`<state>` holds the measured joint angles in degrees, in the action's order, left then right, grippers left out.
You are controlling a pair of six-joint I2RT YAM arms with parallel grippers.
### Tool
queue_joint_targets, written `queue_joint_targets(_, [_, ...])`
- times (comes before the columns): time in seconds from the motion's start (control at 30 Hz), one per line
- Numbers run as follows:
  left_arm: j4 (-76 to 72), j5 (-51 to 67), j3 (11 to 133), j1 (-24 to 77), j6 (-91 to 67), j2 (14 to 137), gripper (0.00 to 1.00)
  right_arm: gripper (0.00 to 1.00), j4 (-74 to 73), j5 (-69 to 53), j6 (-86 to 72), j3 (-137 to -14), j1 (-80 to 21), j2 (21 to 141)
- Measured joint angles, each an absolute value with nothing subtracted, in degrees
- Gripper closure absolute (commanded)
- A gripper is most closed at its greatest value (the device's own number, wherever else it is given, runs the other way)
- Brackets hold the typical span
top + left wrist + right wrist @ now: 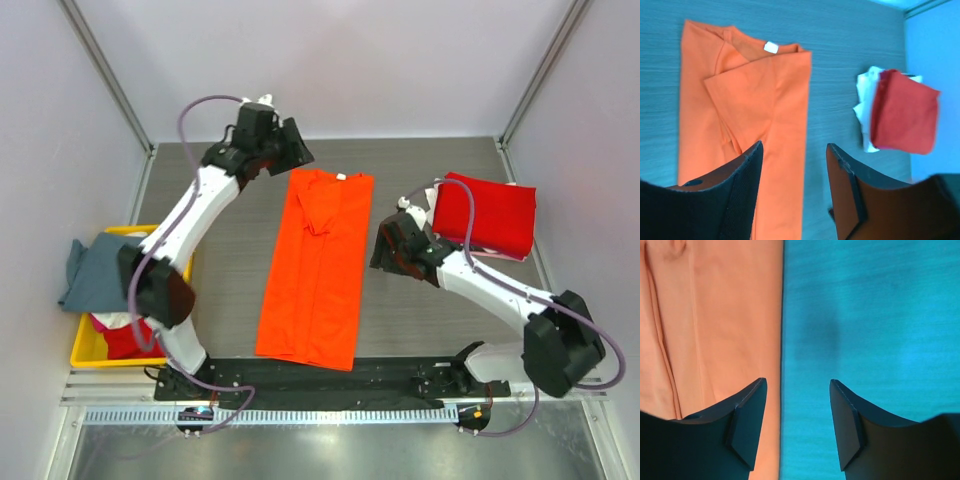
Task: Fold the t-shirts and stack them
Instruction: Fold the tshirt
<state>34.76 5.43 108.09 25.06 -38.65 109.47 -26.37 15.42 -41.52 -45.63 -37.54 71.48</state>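
Note:
The bright orange t-shirt (315,265) lies flat in the middle of the table, its sides folded in to make a long strip, collar at the far end. It also shows in the left wrist view (755,105) and the right wrist view (715,315). My left gripper (293,150) is open and empty above the collar end (795,150). My right gripper (383,252) is open and empty just right of the shirt's right edge (797,385). A folded deep red t-shirt (487,212) (902,112) lies on a white one (497,254) (865,100) at the right.
A yellow bin (85,352) stands at the left edge. A grey-blue t-shirt (95,270) hangs over its left rim, and red cloth (125,338) lies inside. Walls close in the table on the left, far and right sides.

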Motion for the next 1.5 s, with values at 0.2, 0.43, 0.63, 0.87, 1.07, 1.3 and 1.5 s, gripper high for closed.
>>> queue_joint_targets(0.2, [31.4,2.7,86.0,25.1,-38.5,85.0,0.44,0.42,-20.7,7.9,-37.8,-53.1,-27.4,84.4])
queue_joint_targets(0.43, [32.0,0.3,61.1,25.0,-39.2,76.2,0.44,0.45,-15.3,1.0,-37.4,-63.9,-22.2,101.4])
queue_joint_targets(0.63, [34.0,-1.0,51.7,25.0,-40.1,68.4,0.44,0.47,-13.3,-0.9,-37.3,-71.4,-21.1,109.7])
queue_joint_targets(0.87, [34.2,-1.5,48.3,25.0,-40.4,61.2,0.45,0.51,-12.5,-1.4,-37.1,-78.2,-17.8,116.4])
queue_joint_targets(1.07, [34.6,-1.9,44.8,24.8,-41.0,60.6,0.45,0.81,-11.3,-3.4,-36.4,-86.2,-14.9,123.0])
queue_joint_targets(1.3, [34.5,-1.5,43.0,24.7,-41.8,60.6,0.46,0.97,-12.3,-6.0,-37.4,-98.3,-12.8,131.6])
queue_joint_targets(1.5, [34.5,-1.3,42.9,25.1,-42.0,60.6,0.48,0.69,-15.8,-7.4,-37.3,-109.3,-12.2,137.8])
